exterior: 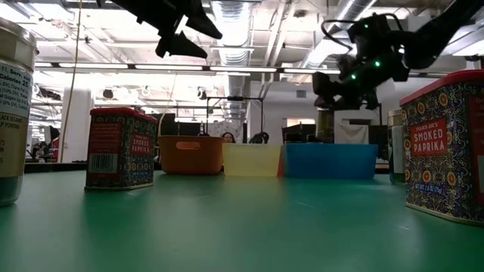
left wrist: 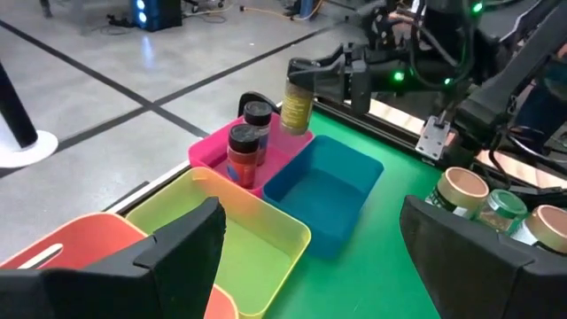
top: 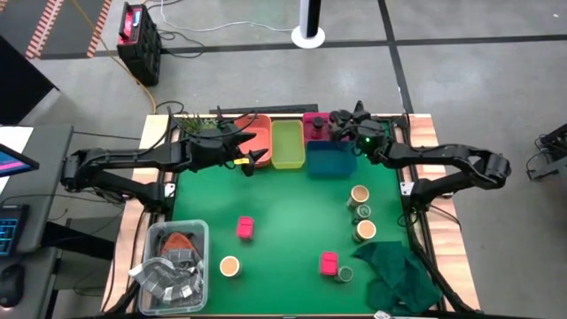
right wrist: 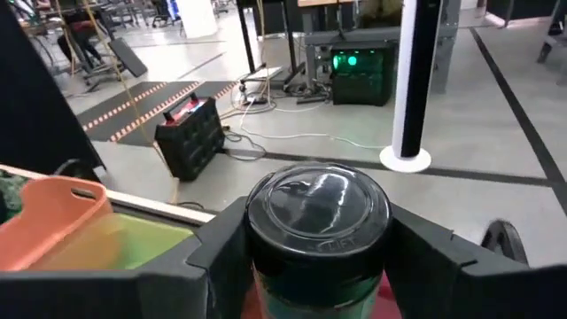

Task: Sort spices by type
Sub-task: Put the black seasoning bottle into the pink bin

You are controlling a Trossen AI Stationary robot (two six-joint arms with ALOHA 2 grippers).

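Note:
My right gripper is shut on a dark-capped jar above the far end of the table, over the pink bin and blue bin. Two dark-capped jars stand upright in the pink bin. My left gripper is open in the air by the near end of the orange bin, touching nothing. On the green table stand two pink cube boxes, three tan-topped jars and two green-capped jars. My right gripper pinches the dark-capped jar by its cap end, one finger on each side. The fingers come level from the table's right side. The jar hangs upright below them, lifted clear above the bins.
A yellow-green bin sits between the orange and blue bins. A dark green cloth lies at the near right corner. A clear tub of odds and ends sits near left. The middle of the green table is bare.

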